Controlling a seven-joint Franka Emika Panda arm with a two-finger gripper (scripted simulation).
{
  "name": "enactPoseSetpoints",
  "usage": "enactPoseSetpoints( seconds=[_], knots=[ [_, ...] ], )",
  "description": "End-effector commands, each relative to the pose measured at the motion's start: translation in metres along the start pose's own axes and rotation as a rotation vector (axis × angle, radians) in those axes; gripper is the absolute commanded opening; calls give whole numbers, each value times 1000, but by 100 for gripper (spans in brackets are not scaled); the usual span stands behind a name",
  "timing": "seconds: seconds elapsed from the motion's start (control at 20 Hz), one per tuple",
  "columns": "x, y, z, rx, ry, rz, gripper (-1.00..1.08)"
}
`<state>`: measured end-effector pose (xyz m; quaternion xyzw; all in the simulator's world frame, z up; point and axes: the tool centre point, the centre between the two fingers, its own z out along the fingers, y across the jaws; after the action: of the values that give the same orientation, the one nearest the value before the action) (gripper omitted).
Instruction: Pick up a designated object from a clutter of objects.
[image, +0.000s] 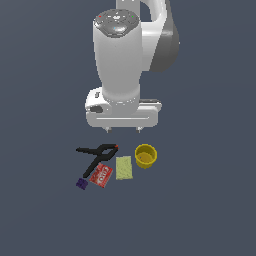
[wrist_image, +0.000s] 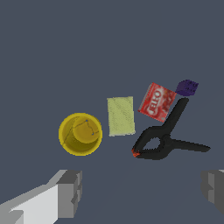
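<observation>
Purple block (image: 82, 183), the smallest piece in the clutter, is seen lying on the dark grey floor (image: 200, 210) at the end of the row of items towards the exterior view's left. It sits just beside a handle tip of the black clamp (image: 96, 156) and near a corner of the red packet (image: 101, 175); whether it touches either cannot be told.

The gripper (image: 124, 130) is held above the clutter with nothing between its fingers. Its jaws are spread wide: in the wrist view one grey finger (wrist_image: 70, 192) is seen at one side of the frame and the other at the opposite edge, well apart, with bare floor between them. No item is touched by either fingertip.

One clamp handle is laid alongside an edge of the red packet. A pale yellow-green rectangle (image: 124, 168) is placed flat between the packet and the yellow cup (image: 146, 156), which stands upright with its mouth open upward, towards the exterior view's right.
</observation>
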<state>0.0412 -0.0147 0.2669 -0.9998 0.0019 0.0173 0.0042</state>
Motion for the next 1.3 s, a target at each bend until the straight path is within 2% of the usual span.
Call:
enactPoseSetpoints(
  seconds=[0.0, 0.7, 1.0, 1.25],
  knots=[
    [14, 13, 12, 5, 2, 34, 100],
    [87, 112, 110, 14, 22, 255, 100],
    [102, 150, 151, 8, 30, 329, 100],
    [107, 171, 175, 2, 34, 367, 100]
  ],
)
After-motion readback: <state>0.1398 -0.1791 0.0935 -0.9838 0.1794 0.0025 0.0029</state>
